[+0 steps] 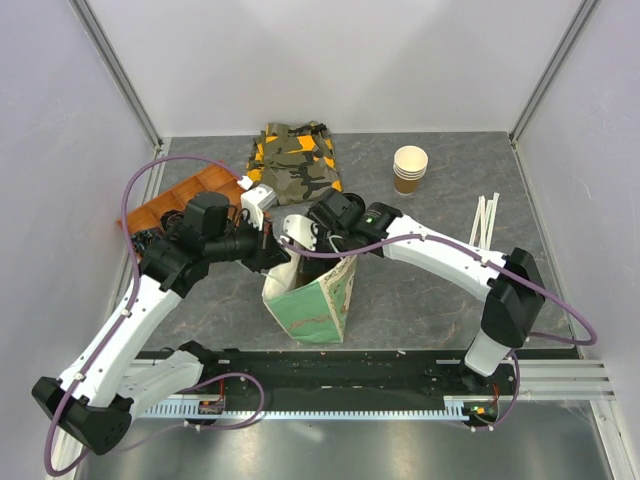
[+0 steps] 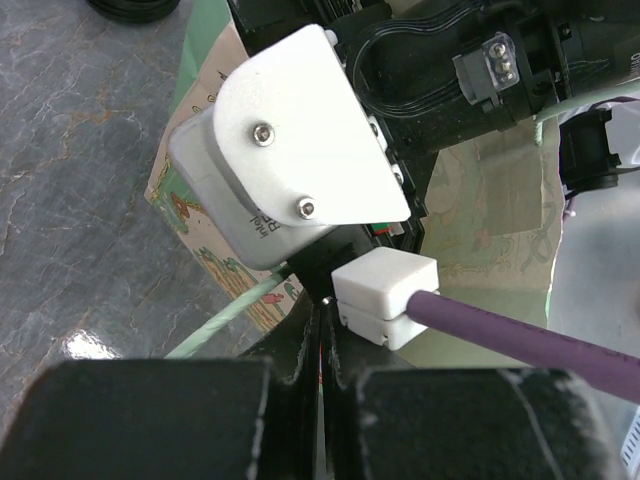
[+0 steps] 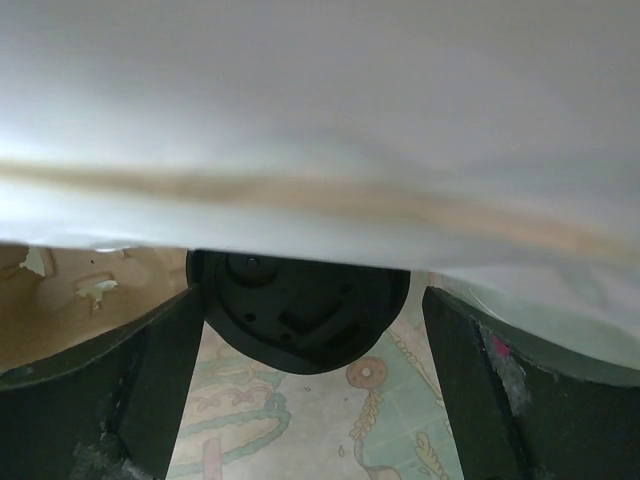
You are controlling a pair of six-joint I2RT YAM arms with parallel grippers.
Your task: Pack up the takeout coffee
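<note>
The takeout coffee shows only in the right wrist view, as its round black lid (image 3: 298,312) seen from above, deep inside the printed paper bag (image 1: 312,300). My right gripper (image 3: 312,335) is open inside the bag. Its fingers (image 3: 120,390) stand either side of the lid, clear of it. A pale bag wall (image 3: 320,130) fills the upper part of that view. My left gripper (image 2: 325,335) is shut on the thin edge of the bag's rim, beside its green handle (image 2: 225,318). From above, both wrists crowd the bag mouth and hide the cup.
A stack of lidless paper cups (image 1: 410,168) stands at the back right. A camouflage-patterned bag (image 1: 295,160) lies at the back centre and a brown tray (image 1: 185,195) at the back left. White sticks (image 1: 485,220) lie on the right. The right wrist housing (image 2: 290,150) is close above my left fingers.
</note>
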